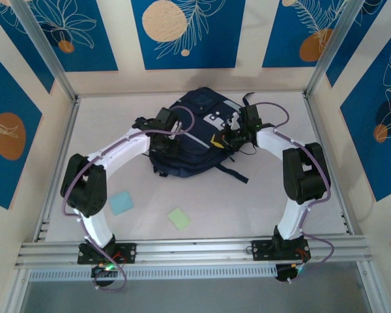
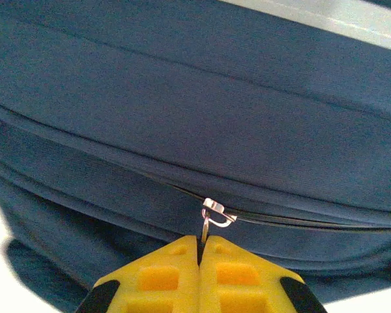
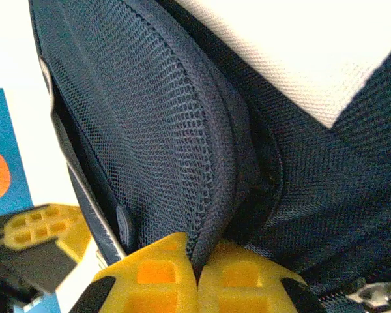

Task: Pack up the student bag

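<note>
Left gripper pinches student bag's zip pull, right gripper clamps mesh; paper squares lie nearby.

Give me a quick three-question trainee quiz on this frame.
1. True or false: the left pincer is shut on the zipper pull of the backpack.
2. What does the right pincer pinch? A) the backpack's mesh edge B) a loose strap C) nothing
3. How many small flat squares lie on the table?
Key: 1 true; 2 A; 3 two, a blue square and a green square.
</note>
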Robot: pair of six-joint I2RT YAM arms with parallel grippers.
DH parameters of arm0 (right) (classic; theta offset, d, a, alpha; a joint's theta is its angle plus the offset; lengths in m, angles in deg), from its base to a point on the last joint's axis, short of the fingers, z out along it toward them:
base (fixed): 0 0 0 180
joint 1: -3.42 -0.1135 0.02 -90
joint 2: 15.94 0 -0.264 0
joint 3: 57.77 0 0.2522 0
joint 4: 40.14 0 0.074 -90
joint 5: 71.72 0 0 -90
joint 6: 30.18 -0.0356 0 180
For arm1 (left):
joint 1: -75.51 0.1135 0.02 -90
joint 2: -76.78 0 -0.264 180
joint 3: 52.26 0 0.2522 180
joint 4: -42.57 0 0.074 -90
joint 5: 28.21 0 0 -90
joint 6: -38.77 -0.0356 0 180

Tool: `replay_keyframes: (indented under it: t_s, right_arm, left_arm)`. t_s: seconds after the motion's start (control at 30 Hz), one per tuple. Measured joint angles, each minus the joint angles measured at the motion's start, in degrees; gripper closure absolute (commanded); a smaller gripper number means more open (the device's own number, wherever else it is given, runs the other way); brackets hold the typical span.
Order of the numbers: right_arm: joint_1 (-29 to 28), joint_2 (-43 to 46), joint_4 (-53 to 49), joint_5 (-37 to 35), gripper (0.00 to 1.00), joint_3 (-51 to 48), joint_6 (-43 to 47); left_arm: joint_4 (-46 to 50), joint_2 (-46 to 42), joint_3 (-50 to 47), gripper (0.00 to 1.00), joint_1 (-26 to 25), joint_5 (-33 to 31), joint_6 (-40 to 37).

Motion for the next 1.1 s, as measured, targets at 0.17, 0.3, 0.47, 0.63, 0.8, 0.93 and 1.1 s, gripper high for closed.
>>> replay_keyframes:
  t_s: [0.17, 0.3, 0.47, 0.63, 0.8, 0.93, 1.1]
  right_arm:
    - [3.13, -2.95, -6.16, 1.66, 1.00, 5.22, 5.49]
    - [5.99, -7.58, -9.31, 2.73, 0.83, 10.36, 7.04]
    - [8.79, -8.11, -6.32, 2.38, 0.42, 12.13, 4.04]
    - [9.35, -0.11, -4.66, 0.28, 0.25, 6.03, 0.48]
    - [9.35, 14.82, -4.81, -2.34, 0.24, -4.42, -3.04]
    - [8.90, 21.79, -4.31, -3.13, 0.24, -10.45, -5.97]
    - [7.93, 23.08, -3.08, -3.43, 0.28, -16.24, -10.45]
  left_arm:
    - [-1.73, -1.05, -2.08, 1.00, 0.48, 3.78, -4.50]
    - [-3.50, -3.06, -3.48, 1.00, -4.02, 7.45, -6.78]
    - [-4.48, -3.48, -3.48, 1.00, -9.03, 12.57, -5.70]
    - [-4.00, -1.42, 0.42, 1.00, -10.54, 16.52, -3.87]
    - [-4.55, 3.58, 7.56, 1.00, -10.60, 19.80, -2.67]
    - [-5.90, 5.66, 9.35, 1.00, -11.23, 20.72, -2.62]
    - [-6.45, 6.03, 9.40, 1.00, -11.80, 20.70, -2.62]
